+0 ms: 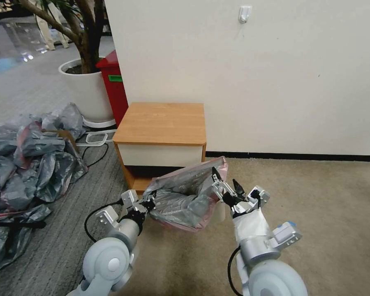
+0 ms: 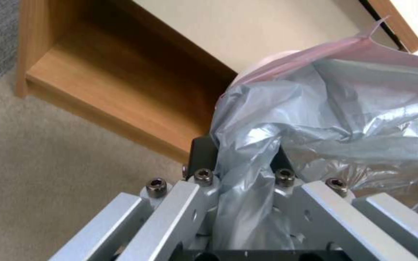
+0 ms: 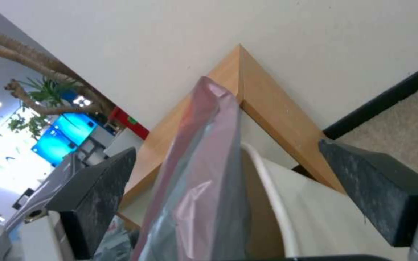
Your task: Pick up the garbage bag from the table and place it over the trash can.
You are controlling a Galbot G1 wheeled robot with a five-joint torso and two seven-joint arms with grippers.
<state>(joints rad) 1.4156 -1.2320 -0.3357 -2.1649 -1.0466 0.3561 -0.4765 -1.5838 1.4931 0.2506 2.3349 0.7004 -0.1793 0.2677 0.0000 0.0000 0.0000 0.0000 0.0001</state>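
The garbage bag [image 1: 181, 197], grey with a pink rim, is spread open over the trash can [image 1: 219, 214] on the carpet in front of the table [image 1: 160, 123]. My left gripper [image 1: 149, 204] is shut on the bag's left side, a bunch of grey plastic pinched between its fingers [image 2: 201, 152]. My right gripper [image 1: 226, 183] stands open at the bag's right edge. In the right wrist view its fingers [image 3: 98, 192] sit wide apart with the bag's pink rim [image 3: 204, 174] and the trash can's cream rim [image 3: 272, 195] between them. The bag hides most of the can.
A big heap of grey and pink bags [image 1: 28, 160] covers the floor on the left. A white plant pot [image 1: 86, 92] and a red bin [image 1: 115, 90] stand behind the table by the wall. Open carpet [image 1: 316, 197] lies to the right.
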